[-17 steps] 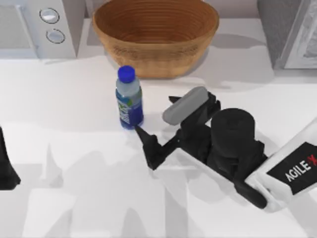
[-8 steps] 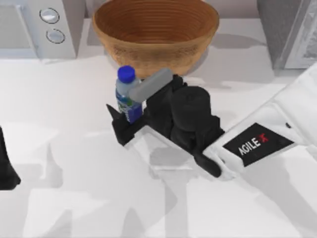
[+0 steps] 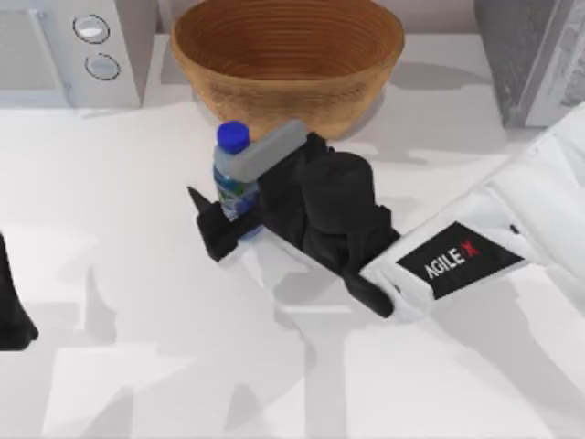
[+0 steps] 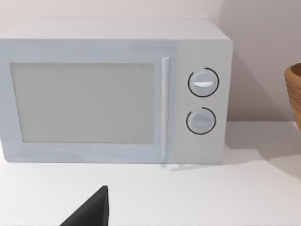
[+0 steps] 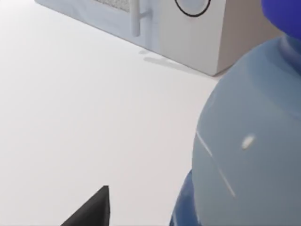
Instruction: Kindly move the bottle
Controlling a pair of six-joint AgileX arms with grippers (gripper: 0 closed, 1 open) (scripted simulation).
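The white worktop (image 3: 137, 274) runs to a pale wall at the far side, where a microwave (image 4: 113, 89) stands at far left and a wicker bowl (image 3: 287, 64) at far centre. The bottle (image 3: 234, 178) stands upright just near of the bowl. My right hand (image 3: 233, 215) is spread around its lower body, one finger (image 3: 206, 224) to its left. Open worktop lies left and near. My left hand (image 3: 11, 306) is parked at the left edge; whether it is spread I cannot tell.

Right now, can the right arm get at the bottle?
Probably yes. The right gripper is already at the bottle, its fingers either side of the base, nothing between them. The bowl stands behind, apart.
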